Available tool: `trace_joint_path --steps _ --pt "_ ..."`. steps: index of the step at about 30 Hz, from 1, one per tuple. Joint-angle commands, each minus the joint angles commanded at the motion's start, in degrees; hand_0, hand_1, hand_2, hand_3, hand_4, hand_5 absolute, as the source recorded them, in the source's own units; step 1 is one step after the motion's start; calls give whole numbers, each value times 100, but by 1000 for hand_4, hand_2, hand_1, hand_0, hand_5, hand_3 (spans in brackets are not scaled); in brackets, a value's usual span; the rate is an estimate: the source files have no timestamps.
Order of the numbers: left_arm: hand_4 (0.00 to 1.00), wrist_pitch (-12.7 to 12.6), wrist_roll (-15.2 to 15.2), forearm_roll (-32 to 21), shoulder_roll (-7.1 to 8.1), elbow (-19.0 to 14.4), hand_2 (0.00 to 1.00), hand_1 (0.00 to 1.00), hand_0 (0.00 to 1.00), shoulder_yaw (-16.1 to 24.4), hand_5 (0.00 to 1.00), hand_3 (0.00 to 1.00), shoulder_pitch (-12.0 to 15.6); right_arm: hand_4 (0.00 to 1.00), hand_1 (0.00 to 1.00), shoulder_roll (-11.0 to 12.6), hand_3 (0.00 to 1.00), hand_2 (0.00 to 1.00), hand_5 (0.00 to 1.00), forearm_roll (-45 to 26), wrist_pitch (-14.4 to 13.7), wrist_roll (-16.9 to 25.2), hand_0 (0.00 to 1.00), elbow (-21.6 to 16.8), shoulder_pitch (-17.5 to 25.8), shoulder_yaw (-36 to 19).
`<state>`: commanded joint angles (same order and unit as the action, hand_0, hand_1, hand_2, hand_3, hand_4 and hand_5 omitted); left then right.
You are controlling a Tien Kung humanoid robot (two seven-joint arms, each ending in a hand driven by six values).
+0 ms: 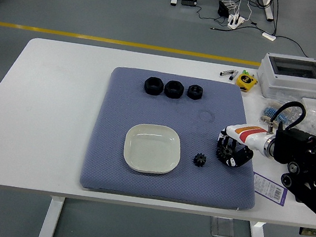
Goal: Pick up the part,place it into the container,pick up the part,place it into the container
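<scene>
Two black gears lie on the blue mat to the right of a white square dish. The small gear sits free, just right of the dish. My right hand has its fingers curled round the larger gear, which still rests on the mat. Three black nuts stand in a row at the mat's far edge. The dish holds nothing. My left hand is out of the picture.
A grey lidded box, a yellow tape measure and bagged parts crowd the table's far right. A purple-printed card lies by the mat's right front corner.
</scene>
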<state>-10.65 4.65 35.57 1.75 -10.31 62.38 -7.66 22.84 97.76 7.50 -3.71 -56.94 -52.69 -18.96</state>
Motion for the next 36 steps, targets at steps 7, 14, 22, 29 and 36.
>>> trace_joint_path --steps 7,14,22,29,36 --pt "621 1 -17 -46 1 0 644 614 711 -22 703 568 -37 614 452 46 454 479 71 6 -75 50 427 -61 -15 -94" --pt "620 -4 -37 -87 -1 0 641 612 711 -38 703 568 -69 612 449 129 448 476 81 58 -88 41 419 -272 -44 -248" --pt "620 -22 -42 -104 -6 0 643 613 710 -35 703 567 -71 593 445 185 448 475 80 153 -136 -14 421 -878 -109 -387" --pt "620 -20 -31 -115 -3 0 643 613 710 -49 702 567 -75 591 443 7 448 475 73 225 -117 -113 420 -1477 -295 -202" --pt "620 -15 -21 -115 7 0 643 613 711 -54 703 567 -72 592 446 -397 451 478 73 -32 -15 -230 423 -1650 -683 304"
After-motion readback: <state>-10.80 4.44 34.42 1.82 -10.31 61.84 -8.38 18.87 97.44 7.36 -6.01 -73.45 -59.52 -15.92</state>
